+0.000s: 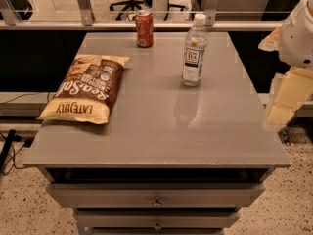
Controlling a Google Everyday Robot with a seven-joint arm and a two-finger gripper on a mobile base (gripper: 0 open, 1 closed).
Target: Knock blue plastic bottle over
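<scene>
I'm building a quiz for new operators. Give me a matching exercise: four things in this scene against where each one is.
1 blue plastic bottle
2 soda can
3 chip bag
4 pincer

A flat on the table, left side
B off the right edge
C upright at the far edge
D upright, right of the can

Pairs: 1-D, 2-C, 3-A, 4-B

My bench (171,126) bears a chip bag (85,89), an orange can (144,28) and the blue plastic bottle (194,50), my fingers (286,99) beside its right edge.
</scene>
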